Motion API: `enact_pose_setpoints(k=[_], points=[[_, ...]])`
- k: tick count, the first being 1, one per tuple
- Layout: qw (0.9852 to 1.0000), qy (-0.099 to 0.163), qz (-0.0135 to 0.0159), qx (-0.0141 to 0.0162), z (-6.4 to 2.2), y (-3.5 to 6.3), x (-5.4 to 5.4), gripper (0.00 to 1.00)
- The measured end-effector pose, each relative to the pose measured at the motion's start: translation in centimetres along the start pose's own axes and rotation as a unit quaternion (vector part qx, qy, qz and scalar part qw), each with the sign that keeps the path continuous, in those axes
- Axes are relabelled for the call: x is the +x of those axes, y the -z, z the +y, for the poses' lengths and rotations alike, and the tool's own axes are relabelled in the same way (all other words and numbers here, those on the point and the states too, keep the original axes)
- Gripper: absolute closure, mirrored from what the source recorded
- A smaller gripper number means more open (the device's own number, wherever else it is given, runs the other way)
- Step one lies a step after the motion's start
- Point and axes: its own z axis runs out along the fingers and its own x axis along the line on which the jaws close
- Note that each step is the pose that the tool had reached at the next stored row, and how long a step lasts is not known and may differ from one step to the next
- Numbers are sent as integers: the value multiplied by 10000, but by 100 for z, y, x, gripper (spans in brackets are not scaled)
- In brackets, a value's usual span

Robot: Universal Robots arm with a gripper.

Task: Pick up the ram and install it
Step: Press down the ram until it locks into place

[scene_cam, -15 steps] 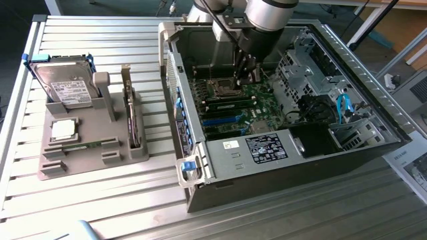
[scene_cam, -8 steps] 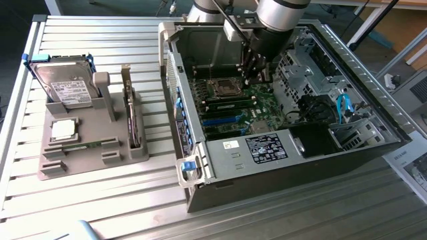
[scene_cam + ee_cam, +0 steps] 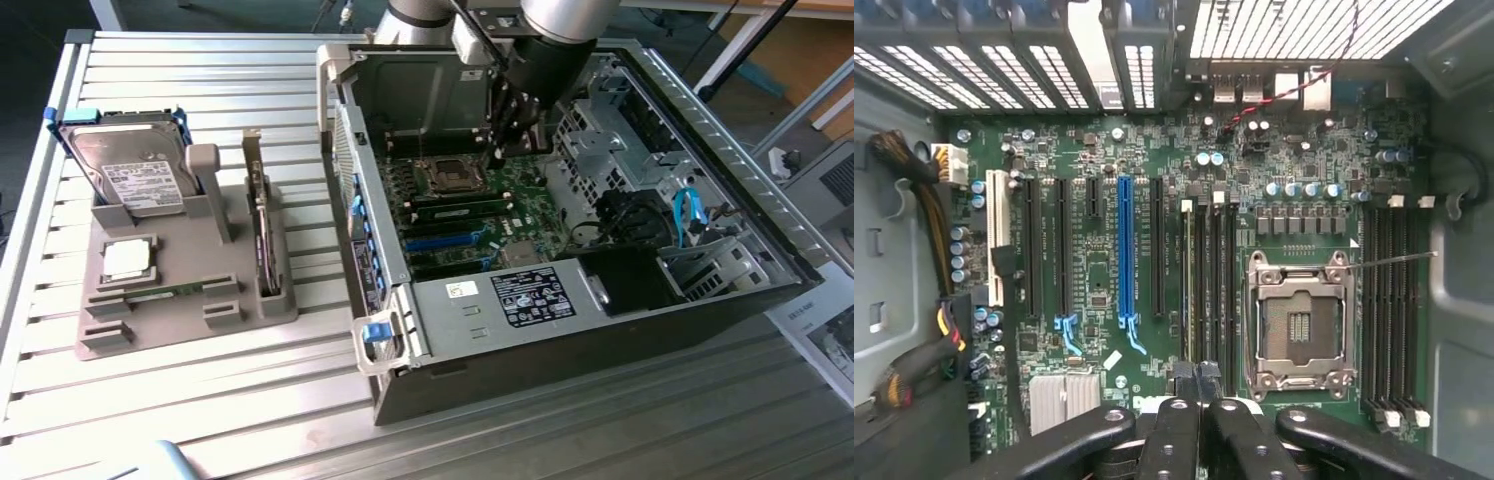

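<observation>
Now the pincer (image 3: 1197, 378), pressed together and empty, hovers just beside the ram (image 3: 1187, 290) seated on the motherboard (image 3: 1104, 280).

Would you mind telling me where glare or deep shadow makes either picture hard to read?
Exterior view: the slatted table reflects bright light, and the case is dark beside the arm. Wrist view: daylight blows out the vent grille, the side walls fall into shadow, and the motherboard is evenly lit.
</observation>
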Motion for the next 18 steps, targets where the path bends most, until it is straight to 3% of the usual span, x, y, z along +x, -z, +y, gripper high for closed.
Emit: enact_pose_setpoints(k=[6,11,14,18], points=[[10000,-1,30,-23,-12,219,-8,90],[10000,-2,41,-39,-20,341,-12,90],[10000,-3,61,-62,-27,464,-16,90],[9999,-3,74,-76,-30,546,-19,90]])
